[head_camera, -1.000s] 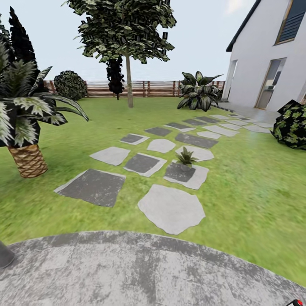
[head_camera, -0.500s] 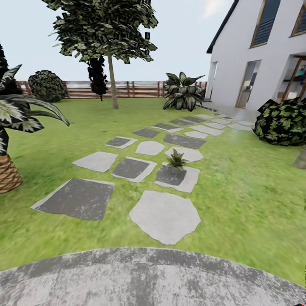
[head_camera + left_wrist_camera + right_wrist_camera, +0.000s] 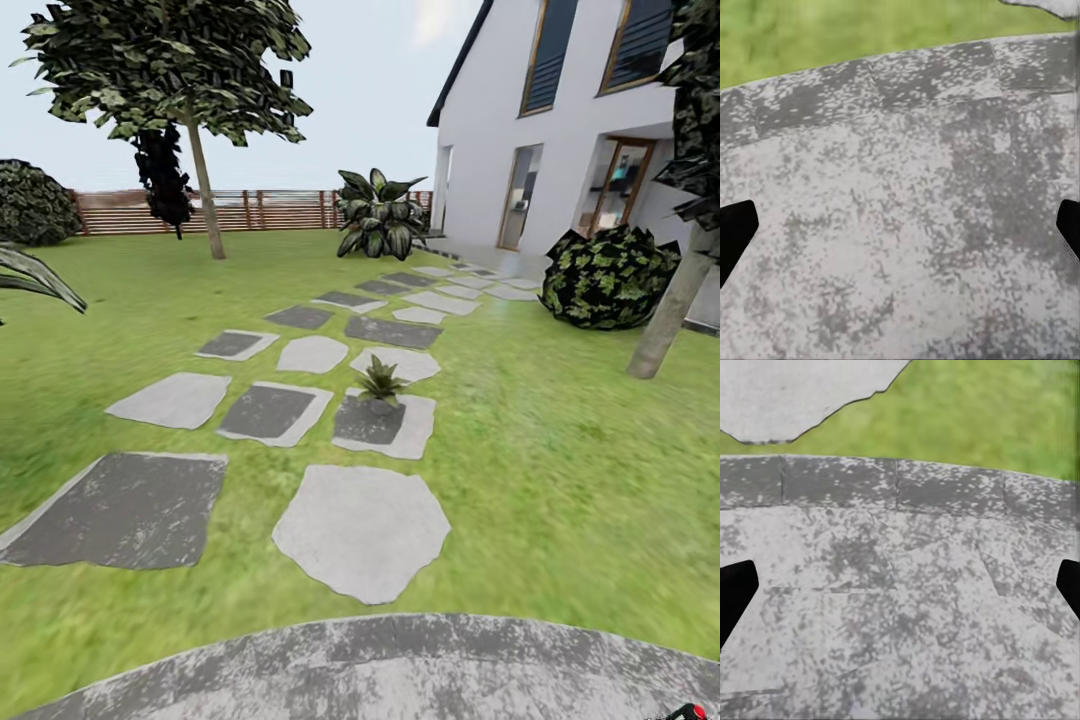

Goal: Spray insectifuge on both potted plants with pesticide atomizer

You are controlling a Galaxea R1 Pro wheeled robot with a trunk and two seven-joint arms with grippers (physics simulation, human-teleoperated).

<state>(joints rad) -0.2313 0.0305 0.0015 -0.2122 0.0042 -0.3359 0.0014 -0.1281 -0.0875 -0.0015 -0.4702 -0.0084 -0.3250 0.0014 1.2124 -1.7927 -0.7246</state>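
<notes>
Both grippers, left (image 3: pixel 900 225) & right (image 3: pixel 900 585), spread wide, empty, over grey patio (image 3: pixel 420 670). Red-spotted bit (image 3: pixel 688 712) at bottom-right corner, maybe sprayer; can't tell. No readable writing. Spiky plant (image 3: pixel 380 380) on slab.

No text, label, brand, number or sign could be read anywhere in these views. The house wall (image 3: pixel 600 110), the fence (image 3: pixel 270 210) and the stepping slabs (image 3: pixel 360 530) bore no writing.
</notes>
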